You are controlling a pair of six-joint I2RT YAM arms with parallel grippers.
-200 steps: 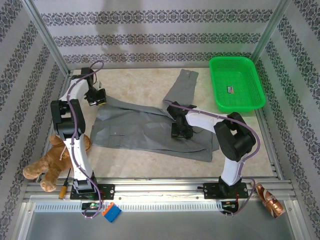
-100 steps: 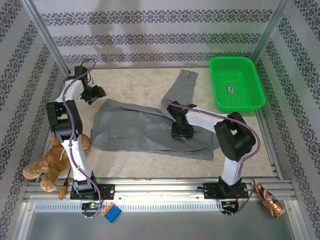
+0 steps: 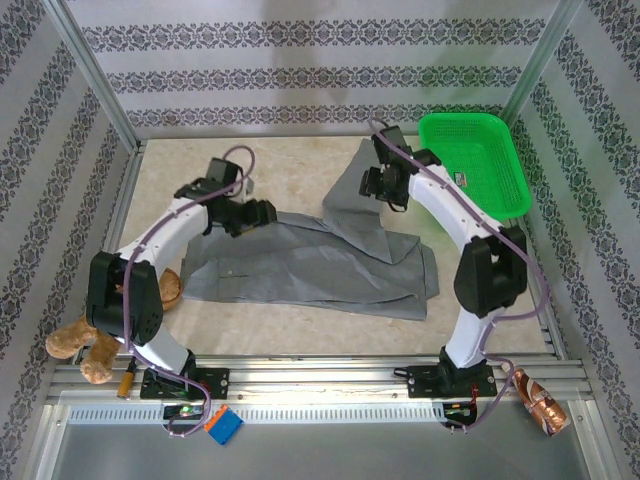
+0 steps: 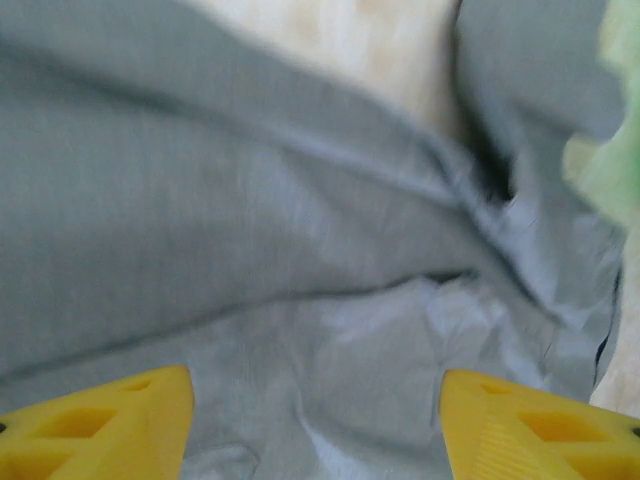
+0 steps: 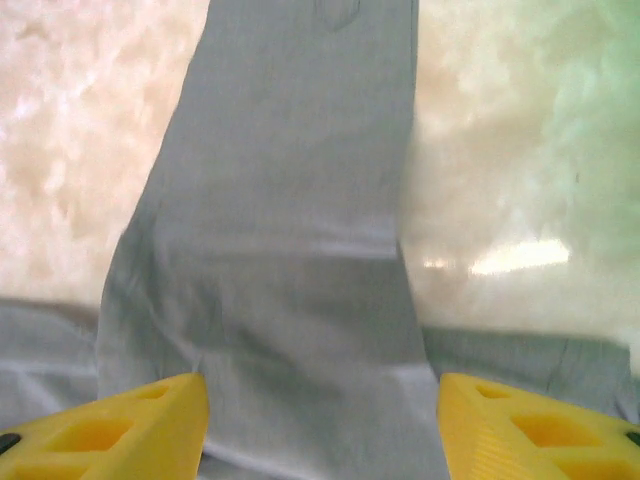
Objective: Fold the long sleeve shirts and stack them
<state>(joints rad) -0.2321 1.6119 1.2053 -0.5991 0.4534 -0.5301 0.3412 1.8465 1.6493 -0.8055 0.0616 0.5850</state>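
Grey shirt (image 3: 310, 265) lies spread flat at centre, its sleeve (image 3: 352, 190) reaching toward 1 o'clock. Left gripper (image 3: 258, 214) hovers over its 10 o'clock edge, jaws spread, empty. Right gripper (image 3: 384, 186) hovers above the sleeve, likewise spread and empty, basket (image 3: 460, 118) at its 3 o'clock.

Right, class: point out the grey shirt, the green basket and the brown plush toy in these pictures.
grey shirt (image 3: 300, 268): top view, middle of its body.
green basket (image 3: 485, 150): top view, bare mesh floor.
brown plush toy (image 3: 68, 342): top view, its outstretched limb.
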